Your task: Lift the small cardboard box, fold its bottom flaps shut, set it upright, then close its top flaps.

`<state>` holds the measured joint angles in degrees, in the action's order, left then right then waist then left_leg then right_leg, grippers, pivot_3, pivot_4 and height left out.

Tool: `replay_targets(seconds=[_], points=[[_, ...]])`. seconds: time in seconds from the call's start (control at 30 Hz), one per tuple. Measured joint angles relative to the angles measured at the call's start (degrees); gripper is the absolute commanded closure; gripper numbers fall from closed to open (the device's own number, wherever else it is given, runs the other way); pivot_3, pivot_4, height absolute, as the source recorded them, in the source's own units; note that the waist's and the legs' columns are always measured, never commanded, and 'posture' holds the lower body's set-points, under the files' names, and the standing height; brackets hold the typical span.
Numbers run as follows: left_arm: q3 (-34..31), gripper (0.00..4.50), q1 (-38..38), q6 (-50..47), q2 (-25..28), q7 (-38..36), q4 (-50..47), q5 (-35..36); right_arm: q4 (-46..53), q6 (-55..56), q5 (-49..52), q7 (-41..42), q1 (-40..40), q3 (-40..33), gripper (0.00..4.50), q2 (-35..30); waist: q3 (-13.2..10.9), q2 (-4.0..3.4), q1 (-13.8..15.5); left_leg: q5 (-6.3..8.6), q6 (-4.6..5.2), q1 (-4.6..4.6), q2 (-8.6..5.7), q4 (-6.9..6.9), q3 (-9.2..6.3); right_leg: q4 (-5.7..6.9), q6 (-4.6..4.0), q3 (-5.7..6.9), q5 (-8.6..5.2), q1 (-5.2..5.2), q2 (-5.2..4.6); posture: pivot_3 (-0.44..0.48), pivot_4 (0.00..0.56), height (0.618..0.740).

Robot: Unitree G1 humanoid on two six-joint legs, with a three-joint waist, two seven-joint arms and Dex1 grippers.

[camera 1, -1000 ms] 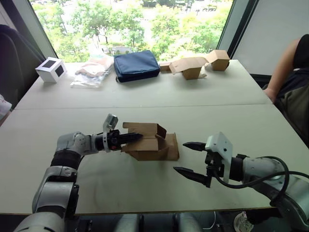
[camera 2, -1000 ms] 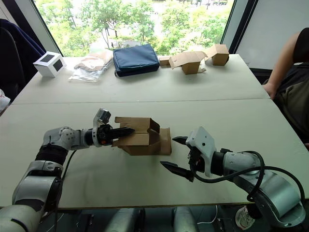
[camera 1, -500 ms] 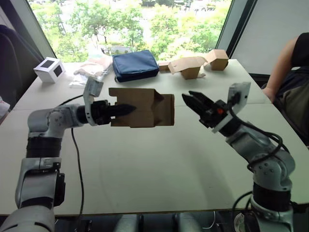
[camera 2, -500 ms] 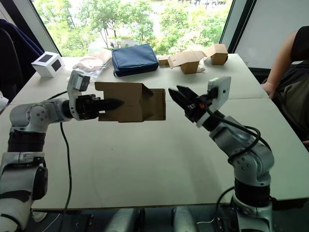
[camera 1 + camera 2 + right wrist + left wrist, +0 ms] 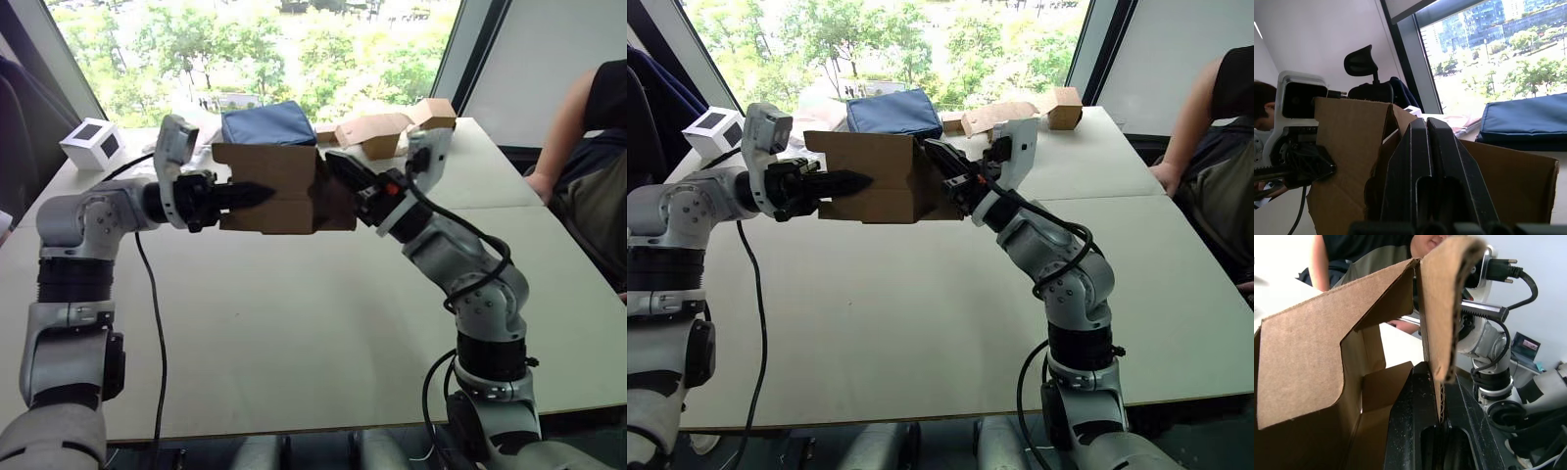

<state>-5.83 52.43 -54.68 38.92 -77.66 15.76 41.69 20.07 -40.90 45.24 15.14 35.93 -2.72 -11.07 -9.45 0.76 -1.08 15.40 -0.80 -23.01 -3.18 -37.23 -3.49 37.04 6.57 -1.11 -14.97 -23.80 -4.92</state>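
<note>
No text, label, brand, number or sign can be read in any view. The small cardboard box [image 5: 269, 188], held up in the upper middle of the frame, is plain brown with no print on its faces or flaps. The white cube [image 5: 90, 143] at the upper left of the worktop [image 5: 294, 323] carries only two dark panels without lettering. The navy pouch [image 5: 267, 124] at the upper middle shows no legible tag or logo.
</note>
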Motion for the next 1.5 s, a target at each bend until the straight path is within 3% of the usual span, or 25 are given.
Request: replay_targets(seconds=[0.7,0.83,0.97,1.1,1.3,1.5], points=[[0.0,4.5,-0.5,0.0,-0.2,-1.6,0.0,1.5,1.6,-0.2,2.2,3.3,-2.5,0.9,4.47,1.4,0.0,0.0,0.0,0.0,0.0,-0.05,0.0,-0.01,0.0,0.02,0.0,-0.03,0.0,-0.08,0.02,0.0,0.15,0.74],[0.0,4.5,-0.2,0.2,-0.4,-1.5,0.9,1.4,5.4,-2.9,7.2,4.9,-4.6,-3.0,4.47,-4.7,0.0,0.0,0.2,0.01,0.01,-0.08,0.0,-0.05,0.0,0.01,0.0,-0.02,0.0,-0.07,0.0,0.0,0.15,0.74],[0.0,4.5,0.3,0.3,-0.5,-1.4,1.7,1.4,7.8,-7.6,14.5,8.3,-8.8,-9.8,4.47,-15.8,0.0,0.02,0.3,0.03,0.06,-0.09,0.0,-0.08,0.0,-0.04,0.0,-0.01,-0.01,-0.05,0.0,0.0,0.15,0.74],[0.0,4.5,1.3,0.3,-0.7,-1.3,1.9,1.4,9.1,-9.8,15.0,11.6,-14.7,-9.8,4.47,-21.9,0.0,0.03,0.0,0.04,0.08,-0.08,0.05,-0.1,0.04,-0.06,0.01,-0.03,-0.02,-0.06,0.05,0.0,0.15,0.74],[0.0,4.5,2.8,0.0,-1.0,-1.1,1.8,1.6,8.3,-7.2,7.7,11.8,-13.7,-2.9,4.47,-20.4,0.0,0.03,-0.1,0.03,0.06,-0.09,0.12,-0.11,0.06,-0.03,0.0,-0.11,-0.03,-0.14,0.17,0.0,0.15,0.74],[0.0,4.5,2.6,-1.0,-1.2,-0.8,-0.5,2.7,6.6,-5.0,6.4,11.8,-8.6,-1.2,4.47,-16.1,0.0,0.04,0.3,0.02,0.05,-0.16,0.09,-0.16,0.04,-0.03,0.0,-0.12,-0.03,-0.16,0.12,0.0,0.15,0.74]])
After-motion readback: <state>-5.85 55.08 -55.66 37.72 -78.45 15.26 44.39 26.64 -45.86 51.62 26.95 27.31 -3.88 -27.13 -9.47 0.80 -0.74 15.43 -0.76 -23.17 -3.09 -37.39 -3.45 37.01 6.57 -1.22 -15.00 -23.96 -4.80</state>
